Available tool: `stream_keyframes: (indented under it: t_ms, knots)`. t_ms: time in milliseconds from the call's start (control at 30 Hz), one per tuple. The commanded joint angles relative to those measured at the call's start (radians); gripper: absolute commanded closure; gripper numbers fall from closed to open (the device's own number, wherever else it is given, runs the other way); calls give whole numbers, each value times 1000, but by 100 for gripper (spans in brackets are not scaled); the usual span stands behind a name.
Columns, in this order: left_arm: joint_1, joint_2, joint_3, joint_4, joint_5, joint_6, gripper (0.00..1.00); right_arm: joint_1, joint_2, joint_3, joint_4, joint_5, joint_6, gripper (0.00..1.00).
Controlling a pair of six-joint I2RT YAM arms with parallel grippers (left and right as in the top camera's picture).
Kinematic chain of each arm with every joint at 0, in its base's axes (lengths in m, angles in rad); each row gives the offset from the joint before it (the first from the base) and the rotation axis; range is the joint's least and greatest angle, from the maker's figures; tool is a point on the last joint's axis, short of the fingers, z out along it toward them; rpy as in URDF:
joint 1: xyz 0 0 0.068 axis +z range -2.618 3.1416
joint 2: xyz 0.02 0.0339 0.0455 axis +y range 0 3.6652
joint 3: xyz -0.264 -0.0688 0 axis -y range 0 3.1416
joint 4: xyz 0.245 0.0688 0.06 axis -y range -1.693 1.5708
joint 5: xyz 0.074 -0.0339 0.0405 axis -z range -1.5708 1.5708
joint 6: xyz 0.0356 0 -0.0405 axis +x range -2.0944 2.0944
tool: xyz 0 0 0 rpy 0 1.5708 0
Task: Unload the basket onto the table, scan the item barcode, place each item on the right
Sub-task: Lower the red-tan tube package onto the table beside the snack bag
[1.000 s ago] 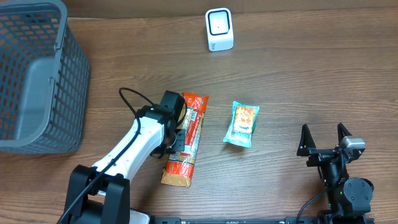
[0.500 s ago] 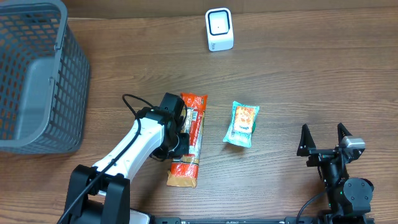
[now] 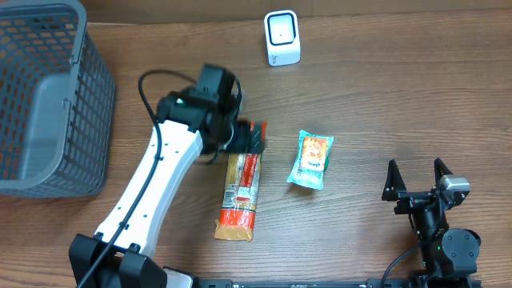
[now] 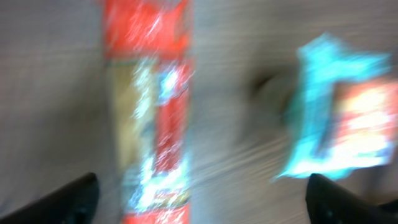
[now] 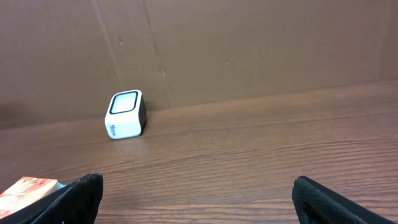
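Observation:
The item, a long red and orange packet (image 3: 242, 186), lies flat on the wooden table, its length running from far to near. My left gripper (image 3: 245, 138) hovers over the packet's far end, open and holding nothing. The left wrist view is blurred: the packet (image 4: 149, 118) lies below between the wide-apart fingertips (image 4: 69, 200), and my left gripper (image 4: 202, 205) grips nothing. The white barcode scanner (image 3: 282, 38) stands at the far edge, also seen as a small white box (image 5: 125, 114). My right gripper (image 3: 416, 180) rests open at the near right, and in its own view the right gripper (image 5: 199, 199) is empty.
A teal snack packet (image 3: 310, 158) lies right of the long packet, seen blurred (image 4: 339, 118) by the left wrist camera. A grey mesh basket (image 3: 48, 104) stands at the far left. A brown cardboard wall (image 5: 249, 43) backs the table.
My left gripper rose from the long packet and moved toward the far side, and is now opening. The packet stays on the table. The right arm has not moved.

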Motion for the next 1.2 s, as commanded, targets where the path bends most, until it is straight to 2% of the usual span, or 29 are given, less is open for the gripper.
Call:
stream_keyframes:
  t_ms: [0,67,200,400,500,700,867,900,1033,1067,1167]
  knots:
    - [-13,3,46,100,232,11,0,-6,-8,-10,6,-6,3,0]
    - [-38,6,43,172,231,-2,0,-6,-8,-10,6,-6,3,0]
    - [-129,35,38,235,117,-88,0,-6,-8,-10,6,-6,3,0]
    - [-264,140,38,366,64,-82,0,-6,-8,-10,6,-6,3,0]
    - [-303,189,38,392,48,-83,0,-6,-8,-10,6,-6,3,0]
    - [-352,295,38,395,-126,-113,0,-6,-8,-10,6,-6,3,0]
    - [-362,318,38,393,-132,-113,0,-6,-8,-10,6,-6,3,0]
    - [-363,318,38,393,-132,-113,3,-6,-8,-10,6,-6,3,0]
    - [-362,318,38,377,-132,-113,27,-6,-8,-10,6,-6,3,0]
    - [-363,318,38,369,-131,-113,30,-6,-8,-10,6,-6,3,0]
    - [-368,318,38,339,-128,-113,30,-6,-8,-10,6,-6,3,0]
